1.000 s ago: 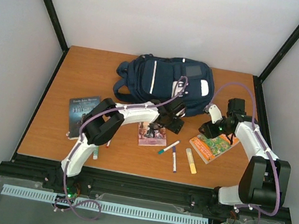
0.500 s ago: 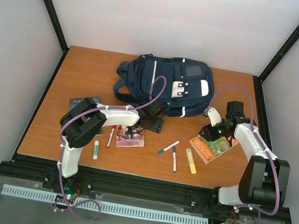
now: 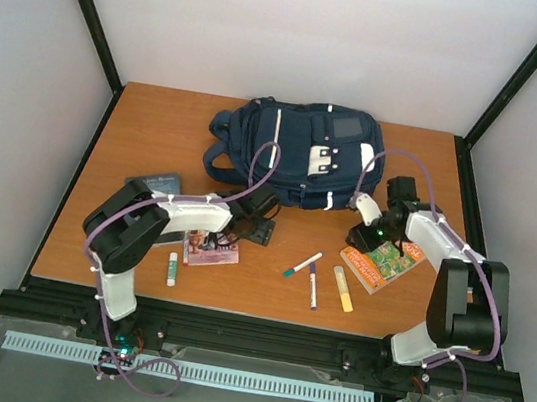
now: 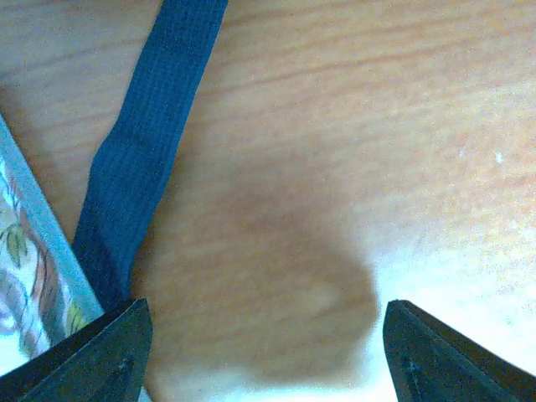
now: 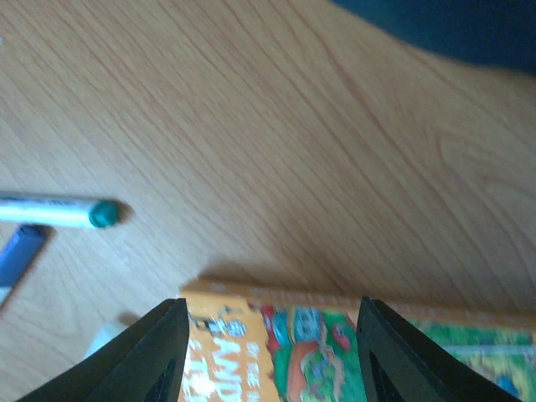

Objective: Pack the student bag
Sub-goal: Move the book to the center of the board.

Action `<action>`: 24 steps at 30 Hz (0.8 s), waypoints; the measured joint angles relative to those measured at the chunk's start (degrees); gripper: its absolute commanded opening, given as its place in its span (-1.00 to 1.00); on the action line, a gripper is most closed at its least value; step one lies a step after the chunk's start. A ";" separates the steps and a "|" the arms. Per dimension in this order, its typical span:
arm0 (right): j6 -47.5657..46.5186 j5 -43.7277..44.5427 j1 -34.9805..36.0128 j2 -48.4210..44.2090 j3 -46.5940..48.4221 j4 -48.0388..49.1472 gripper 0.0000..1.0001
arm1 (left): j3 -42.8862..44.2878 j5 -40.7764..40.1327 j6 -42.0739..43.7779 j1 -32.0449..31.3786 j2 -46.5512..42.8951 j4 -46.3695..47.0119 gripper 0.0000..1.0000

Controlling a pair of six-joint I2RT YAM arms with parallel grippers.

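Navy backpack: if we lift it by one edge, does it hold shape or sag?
Probably floppy: the student bag is soft fabric, slumped flat on the table, so it likely sags from any single grip. A strap, seemingly its own, lies limp in the left wrist view and may drag or snag. Pushed, it would likely bunch rather than slide.

Navy student bag (image 3: 296, 153) with white stripes; orange-and-green book (image 3: 383, 267).

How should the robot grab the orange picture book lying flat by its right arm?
Probably its thin edge facing the navy-blue fabric backpack, coming down from above at a tilt. The orange picture book lies flat, too wide to straddle, and bare wooden table borders that edge. The open right gripper hovers there.
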 measured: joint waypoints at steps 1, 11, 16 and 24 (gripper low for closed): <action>0.33 0.17 1.22 0.63 0.85 0.09 0.10 | -0.72 0.72 0.02 0.07 -1.11 -0.83 0.65; 0.33 4.11 3.52 4.94 0.00 2.80 0.04 | 3.52 1.77 2.21 0.48 -15.37 -10.34 0.99; -0.94 6.16 3.50 5.03 -4.20 4.79 0.03 | 9.01 1.05 2.19 3.91 -15.45 -13.86 0.99; -3.96 7.69 -1.42 -0.22 -9.70 6.32 0.04 | 12.00 4.63 1.11 15.37 -14.51 -16.39 1.00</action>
